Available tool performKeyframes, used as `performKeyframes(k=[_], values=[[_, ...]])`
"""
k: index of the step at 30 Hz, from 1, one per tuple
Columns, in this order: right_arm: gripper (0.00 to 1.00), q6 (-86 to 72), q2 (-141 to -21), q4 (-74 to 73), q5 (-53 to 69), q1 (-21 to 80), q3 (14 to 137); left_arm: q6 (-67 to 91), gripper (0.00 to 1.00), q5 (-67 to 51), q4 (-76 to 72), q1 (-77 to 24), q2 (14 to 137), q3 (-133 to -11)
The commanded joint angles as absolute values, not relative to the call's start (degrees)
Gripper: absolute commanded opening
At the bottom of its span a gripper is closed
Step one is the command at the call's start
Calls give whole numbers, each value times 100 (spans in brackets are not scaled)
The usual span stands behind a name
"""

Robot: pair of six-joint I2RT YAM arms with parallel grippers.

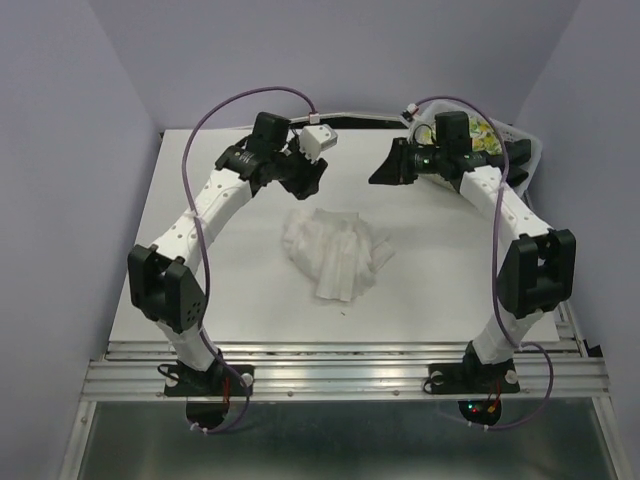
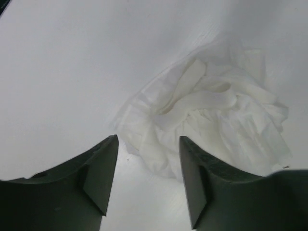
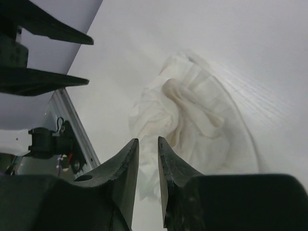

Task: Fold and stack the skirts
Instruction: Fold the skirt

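white skirt [image 1: 335, 252]: crumpled, table [image 1: 220, 290] centre | left gripper [image 2: 148, 142]: open, empty, at its 11 o'clock | right gripper [image 3: 148, 143]: narrow gap, empty, 1 o'clock | top view only: basket [image 1: 537, 152] holding lemon skirt [image 1: 486, 136], 2 o'clock, partly behind right arm [image 1: 500, 205]

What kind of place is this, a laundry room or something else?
Probably a robot lab cell: plain lavender walls box in a white table, the left arm and right arm bolt to a metal rail.

Overhead and close wrist views share white skirt [image 1: 335, 250].
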State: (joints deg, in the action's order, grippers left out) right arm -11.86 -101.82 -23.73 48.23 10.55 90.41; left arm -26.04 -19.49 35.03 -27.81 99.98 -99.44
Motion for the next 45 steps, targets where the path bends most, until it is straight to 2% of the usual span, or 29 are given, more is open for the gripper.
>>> performKeyframes(k=[1, 4, 7, 14, 22, 24, 28, 31, 32, 33, 37, 45], values=[[28, -890, -9836, -2347, 5730, 1581, 8263, -1478, 55, -3415, 2770, -2681, 9607, -8704], [27, -433, -9729, -2513, 5765, 2012, 7919, -1091, 47, -3882, 2225, -2663, 9510, -8008], [27, -282, -9905, -2497, 5844, 2223, 7823, -731, 43, -4330, 1777, -2611, 9685, -7726], [25, 272, -11073, -2400, 5714, 2163, 8244, 403, 43, -4641, 503, -2295, 10772, -7593], [25, 299, -12233, -2136, 5142, 1740, 8393, 844, 45, -4377, 149, -1688, 11926, -8041], [26, 124, -12400, -2084, 5185, 1740, 8420, 713, 46, -4289, 245, -1679, 12032, -8190], [28, -649, -12261, -1513, 5563, 1740, 8315, 317, 62, -3991, 421, -1670, 11664, -8288], [39, -1683, -11815, -889, 5835, 1740, 8087, 36, 74, -3334, 571, -1679, 10962, -8236], [51, -1879, -11682, -748, 5897, 1740, 8016, 35, 76, -3122, 606, -1687, 10769, -8209], [57, -2081, -11550, -495, 5950, 1740, 7955, -61, 79, -2929, 702, -1757, 10340, -8148], [75, -2732, -10717, -264, 5872, 1740, 7752, -141, 82, -1640, 1255, -2230, 9537, -8103], [93, -3032, -9651, -378, 4861, 1354, 7611, 1028, 84, 307, 1845, -3594, 8938, -7550]])
